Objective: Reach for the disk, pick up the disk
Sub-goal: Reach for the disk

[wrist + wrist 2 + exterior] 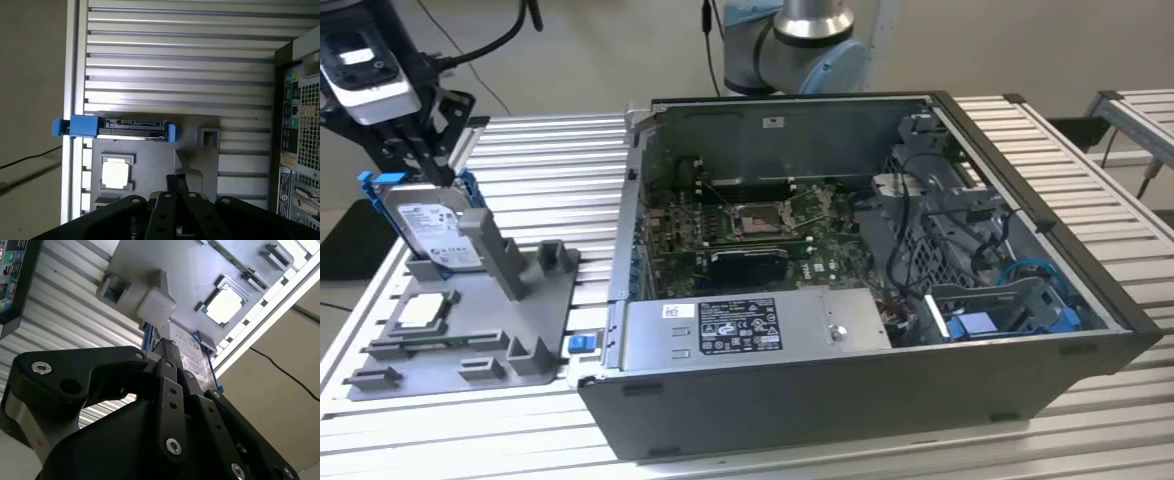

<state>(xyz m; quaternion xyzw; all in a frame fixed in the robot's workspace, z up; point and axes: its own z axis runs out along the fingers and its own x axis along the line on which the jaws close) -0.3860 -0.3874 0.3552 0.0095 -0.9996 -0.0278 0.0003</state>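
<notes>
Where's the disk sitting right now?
At the exterior view's far left, the disk stands on edge in the grey fixture, just beyond the square chip, with the gripper at its top edge.

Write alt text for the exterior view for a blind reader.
A black gripper hangs at the top edge of the disk, which stands upright in a grey holder on a slatted table at the exterior view's left. An open computer case lies beside it.
</notes>
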